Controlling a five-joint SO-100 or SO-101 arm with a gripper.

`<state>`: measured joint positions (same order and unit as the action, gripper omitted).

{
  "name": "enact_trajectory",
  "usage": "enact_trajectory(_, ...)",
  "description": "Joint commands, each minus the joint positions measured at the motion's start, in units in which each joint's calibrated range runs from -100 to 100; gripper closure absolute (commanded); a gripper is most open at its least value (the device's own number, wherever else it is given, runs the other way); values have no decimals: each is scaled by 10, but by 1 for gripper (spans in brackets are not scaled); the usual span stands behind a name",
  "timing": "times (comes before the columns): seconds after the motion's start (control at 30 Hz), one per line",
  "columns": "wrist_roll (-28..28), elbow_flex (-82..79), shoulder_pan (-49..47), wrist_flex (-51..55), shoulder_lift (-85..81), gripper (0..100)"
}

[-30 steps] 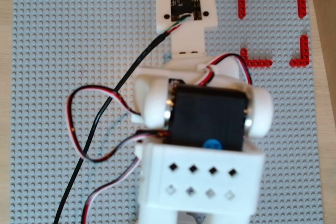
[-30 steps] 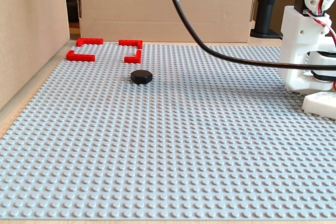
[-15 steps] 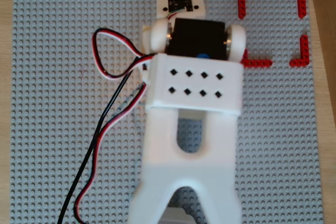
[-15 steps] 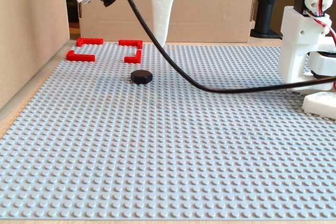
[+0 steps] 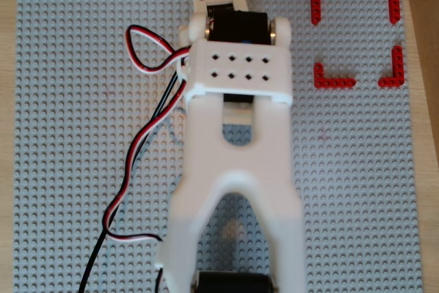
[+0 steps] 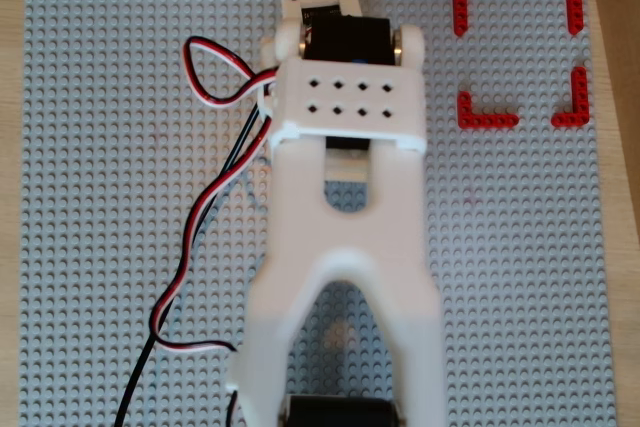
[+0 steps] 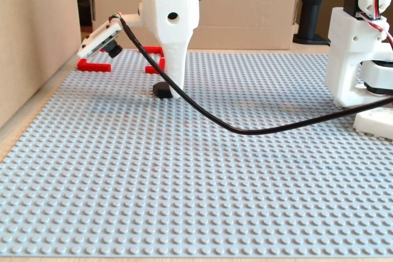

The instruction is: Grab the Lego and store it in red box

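Observation:
In the fixed view the black Lego (image 7: pixel 161 89) lies on the grey baseplate (image 7: pixel 184 170), just in front of the red box (image 7: pixel 93 65). My gripper (image 7: pixel 174 94) hangs straight down, with its white finger (image 7: pixel 174 72) reaching the plate right beside the Lego and covering its right part. Only that one finger shows, so the jaw gap cannot be read. Both overhead views give the red box (image 5: pixel 333 81) (image 6: pixel 485 119) at the top right as four L-shaped corners. There the white arm (image 5: pixel 236 66) (image 6: pixel 345 97) hides the Lego and the fingertips.
Cardboard walls (image 7: pixel 37 35) stand at the left and back in the fixed view. The arm's white base (image 7: pixel 359 59) occupies the right side. A black cable (image 7: pixel 245 132) sags low across the plate from the wrist camera (image 7: pixel 101 38). Red, white and black wires (image 5: pixel 137 149) loop left of the arm.
The gripper has come down from above the back of the plate until its finger stands beside the Lego. The cable has sagged lower. The Lego has not moved.

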<state>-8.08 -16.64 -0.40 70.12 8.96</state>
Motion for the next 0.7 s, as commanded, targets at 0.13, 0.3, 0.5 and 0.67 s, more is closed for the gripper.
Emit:
enact_trajectory(0.13, -3, 38, 0, 1, -5, 74)
enact_trajectory(0.3, -3, 39, 0, -5, 3, 74)
enact_trajectory(0.5, -3, 29, 2, -28, 12, 74)
enact_trajectory(0.67, -3, 40, 10, -43, 67, 74)
